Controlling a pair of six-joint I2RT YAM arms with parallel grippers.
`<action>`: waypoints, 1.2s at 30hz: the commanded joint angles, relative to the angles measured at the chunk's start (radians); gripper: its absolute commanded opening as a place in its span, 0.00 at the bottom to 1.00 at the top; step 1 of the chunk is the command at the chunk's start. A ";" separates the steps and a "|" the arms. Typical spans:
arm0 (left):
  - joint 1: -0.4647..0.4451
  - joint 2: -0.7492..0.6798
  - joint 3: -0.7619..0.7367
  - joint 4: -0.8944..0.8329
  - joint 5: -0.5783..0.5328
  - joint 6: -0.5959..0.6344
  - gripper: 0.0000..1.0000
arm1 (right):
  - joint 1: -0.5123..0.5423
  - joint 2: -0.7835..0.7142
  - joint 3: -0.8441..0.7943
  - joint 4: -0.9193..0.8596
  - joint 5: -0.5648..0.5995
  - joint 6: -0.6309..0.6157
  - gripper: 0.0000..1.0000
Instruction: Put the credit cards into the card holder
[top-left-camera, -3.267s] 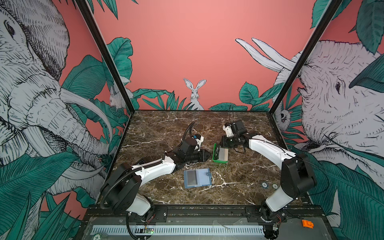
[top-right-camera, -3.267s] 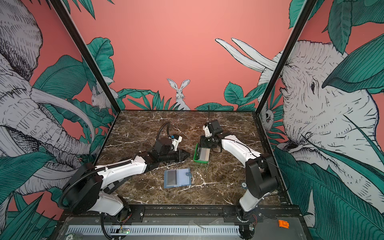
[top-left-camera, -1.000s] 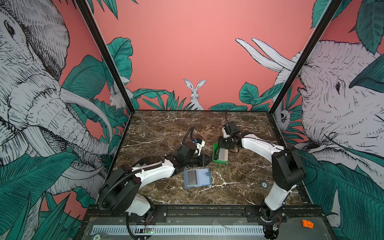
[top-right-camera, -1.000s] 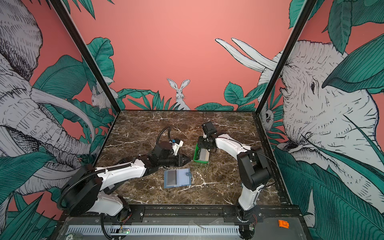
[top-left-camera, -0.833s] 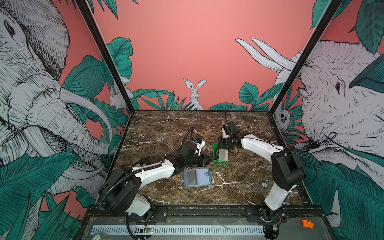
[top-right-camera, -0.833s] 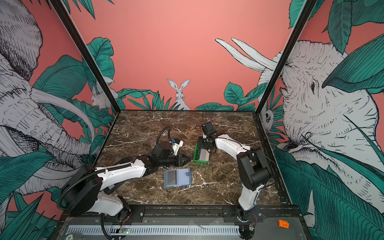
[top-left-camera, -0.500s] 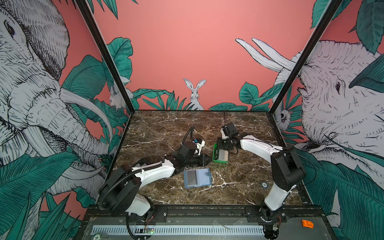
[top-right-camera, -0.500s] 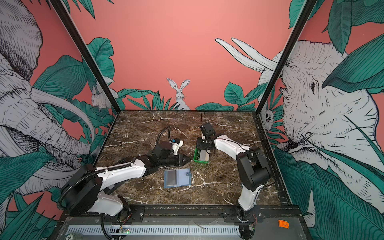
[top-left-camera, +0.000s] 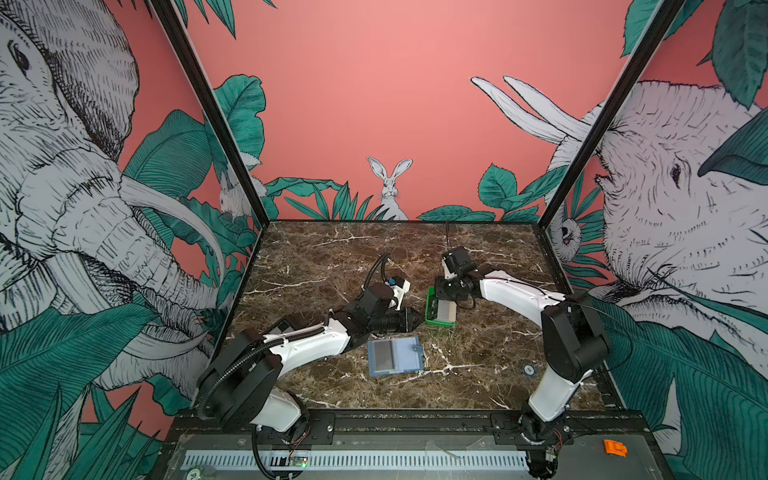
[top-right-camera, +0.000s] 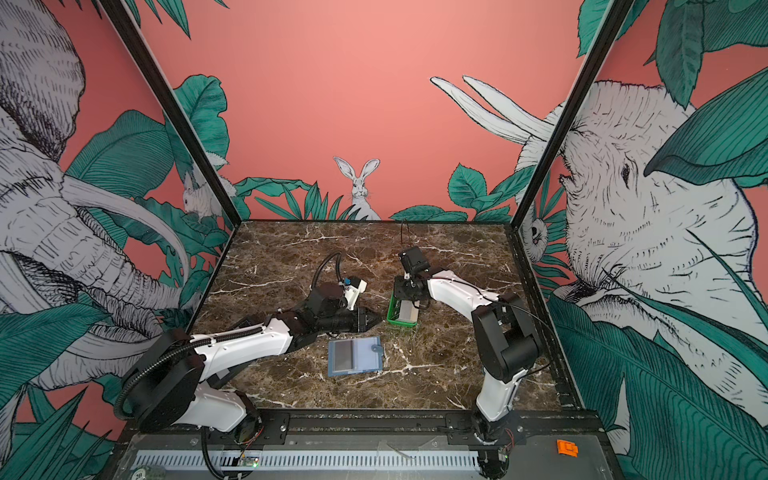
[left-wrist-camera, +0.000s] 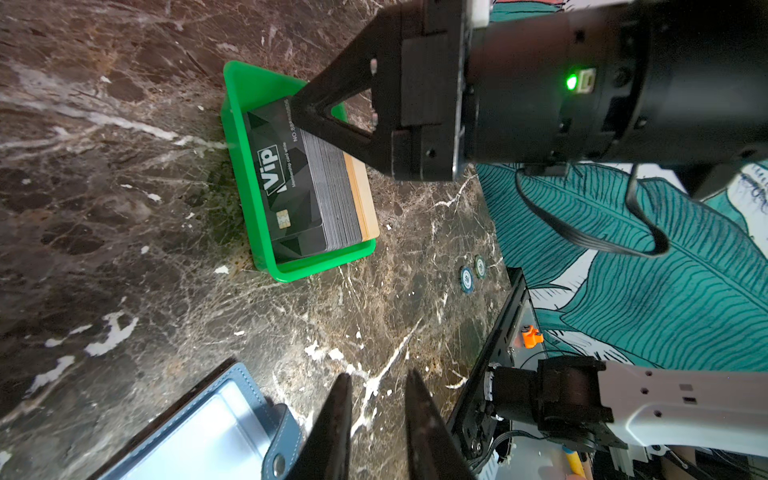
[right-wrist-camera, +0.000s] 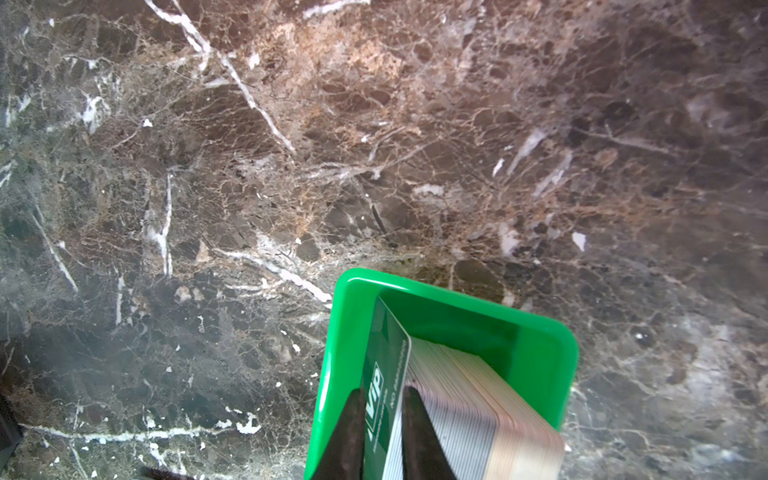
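Observation:
A stack of credit cards (left-wrist-camera: 291, 187) stands on edge in a small green tray (left-wrist-camera: 237, 166), with a black "VIP" card in front; the stack (top-left-camera: 444, 308) shows in both top views. My right gripper (right-wrist-camera: 382, 390) reaches down into the far end of the tray (right-wrist-camera: 345, 332). Its jaws stand a narrow gap apart, with the front card (right-wrist-camera: 384, 374) between them. The slate-blue card holder (top-left-camera: 395, 356) lies open on the marble, nearer the front. My left gripper (left-wrist-camera: 376, 378) hovers low between holder (left-wrist-camera: 199, 432) and tray, slightly open and empty.
Two small round tokens (left-wrist-camera: 467, 278) lie on the marble at the front right. A black rail runs along the table's front edge, and an orange clip (top-left-camera: 615, 448) rests beyond it. Patterned walls close in the left, right and back sides.
The right arm's elbow has swung in toward the middle while its gripper stayed at the tray's far end. The left arm settled slightly lower early on and has held still over the last second.

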 joint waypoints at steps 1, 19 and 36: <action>-0.006 -0.027 -0.004 0.016 -0.011 -0.003 0.25 | -0.016 0.029 0.030 -0.023 0.009 -0.026 0.18; -0.009 -0.012 -0.005 0.028 -0.010 -0.007 0.25 | -0.033 0.119 0.103 -0.030 -0.055 -0.068 0.19; -0.011 -0.001 -0.010 0.049 -0.005 -0.017 0.25 | -0.024 0.129 0.136 -0.031 -0.058 -0.090 0.16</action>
